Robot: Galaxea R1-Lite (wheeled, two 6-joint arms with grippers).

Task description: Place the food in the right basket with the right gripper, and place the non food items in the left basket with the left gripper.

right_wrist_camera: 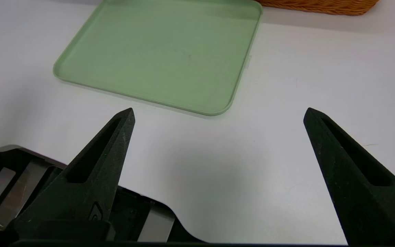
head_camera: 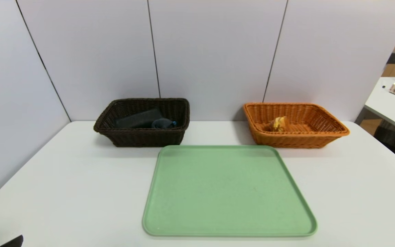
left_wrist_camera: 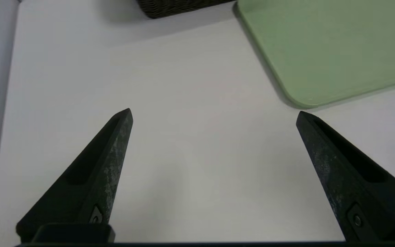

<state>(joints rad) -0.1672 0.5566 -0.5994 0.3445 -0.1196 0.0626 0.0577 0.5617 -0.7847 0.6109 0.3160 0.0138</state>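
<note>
Now the white table (head_camera: 63, 178) stands before grey partition walls (head_camera: 214, 51); left gripper (left_wrist_camera: 214, 115) and right gripper (right_wrist_camera: 218, 113) hover wide open, holding nothing.

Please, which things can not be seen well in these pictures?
- Dark items in the dark basket, head view: half hidden by its wall, kind unclear.
- Yellow food in the orange basket, head view: too small to name.
- Both baskets, wrist views: cut off by the edge.

Pale panelled wall (head_camera: 214, 51), white table (head_camera: 63, 192)
</note>
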